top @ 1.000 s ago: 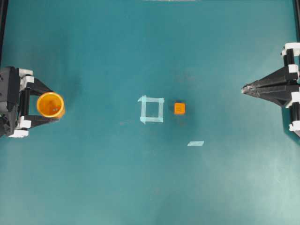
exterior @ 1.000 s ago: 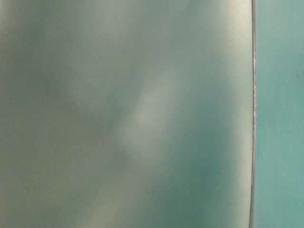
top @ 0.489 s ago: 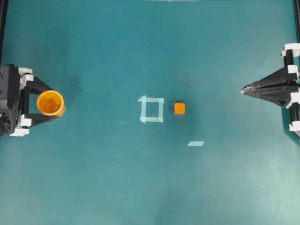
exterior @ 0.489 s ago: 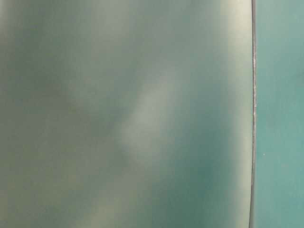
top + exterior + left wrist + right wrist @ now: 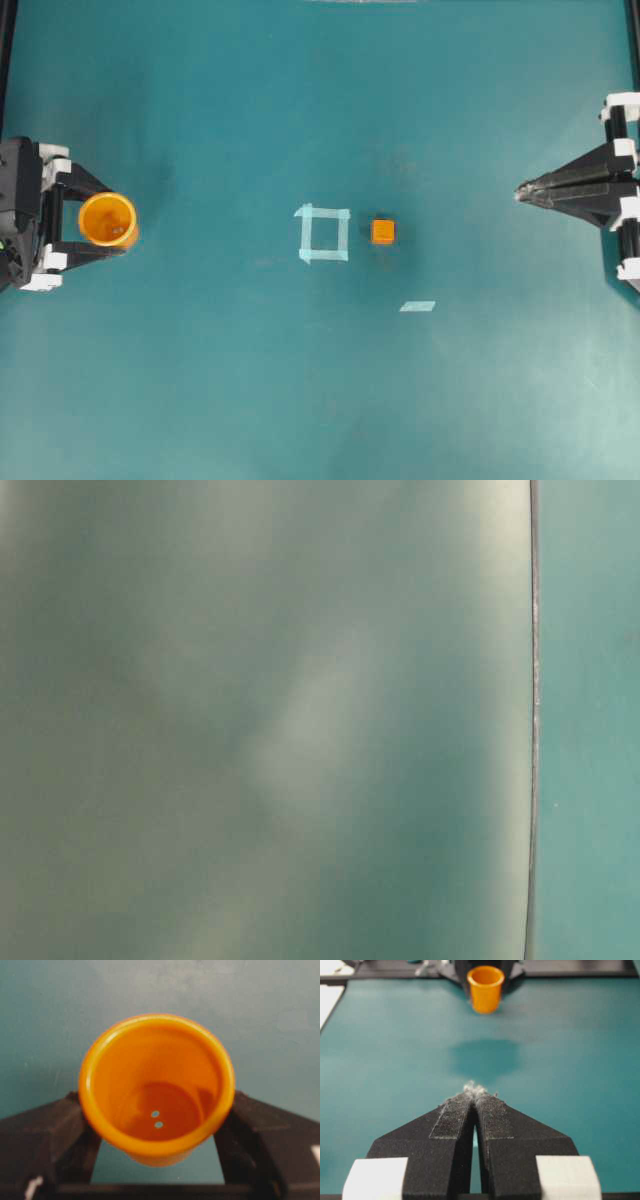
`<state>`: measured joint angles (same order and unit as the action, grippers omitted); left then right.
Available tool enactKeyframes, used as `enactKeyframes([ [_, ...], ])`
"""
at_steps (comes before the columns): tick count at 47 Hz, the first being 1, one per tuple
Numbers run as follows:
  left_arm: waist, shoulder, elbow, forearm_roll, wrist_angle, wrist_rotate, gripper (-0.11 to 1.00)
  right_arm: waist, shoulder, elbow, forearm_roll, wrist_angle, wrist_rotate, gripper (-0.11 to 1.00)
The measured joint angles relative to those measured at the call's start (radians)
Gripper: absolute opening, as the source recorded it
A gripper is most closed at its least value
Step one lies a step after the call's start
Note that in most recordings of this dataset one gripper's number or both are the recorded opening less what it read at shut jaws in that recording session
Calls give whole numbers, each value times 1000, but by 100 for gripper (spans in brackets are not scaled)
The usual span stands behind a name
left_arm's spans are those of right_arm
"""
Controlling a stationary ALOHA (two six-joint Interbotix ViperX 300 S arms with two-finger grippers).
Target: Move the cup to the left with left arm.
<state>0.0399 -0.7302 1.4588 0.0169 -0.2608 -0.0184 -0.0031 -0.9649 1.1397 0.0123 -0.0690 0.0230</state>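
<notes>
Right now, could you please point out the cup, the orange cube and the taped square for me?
cup (image 5: 107,220): overhead view, on its inner floor.
orange cube (image 5: 382,231): overhead view, on its top face.
taped square (image 5: 303,232): overhead view, on its left strip.

Glossy plastic cup (image 5: 156,1087), matt table (image 5: 320,400)

orange cube (image 5: 382,231), tape square (image 5: 323,233); tape strip (image 5: 417,306)

Teal table (image 5: 320,400), matte, filling overhead view; orange cup (image 5: 107,221) upright near left edge; pale tape square (image 5: 323,234) at centre, small orange cube (image 5: 383,231) just beside its right side, apart; loose tape strip (image 5: 417,306) lower right of cube
</notes>
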Motion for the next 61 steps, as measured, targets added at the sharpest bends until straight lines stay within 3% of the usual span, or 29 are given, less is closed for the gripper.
enactKeyframes([
  [61,0,3,0,2,-23,25,64,0,9,0,0,0,0,0],
])
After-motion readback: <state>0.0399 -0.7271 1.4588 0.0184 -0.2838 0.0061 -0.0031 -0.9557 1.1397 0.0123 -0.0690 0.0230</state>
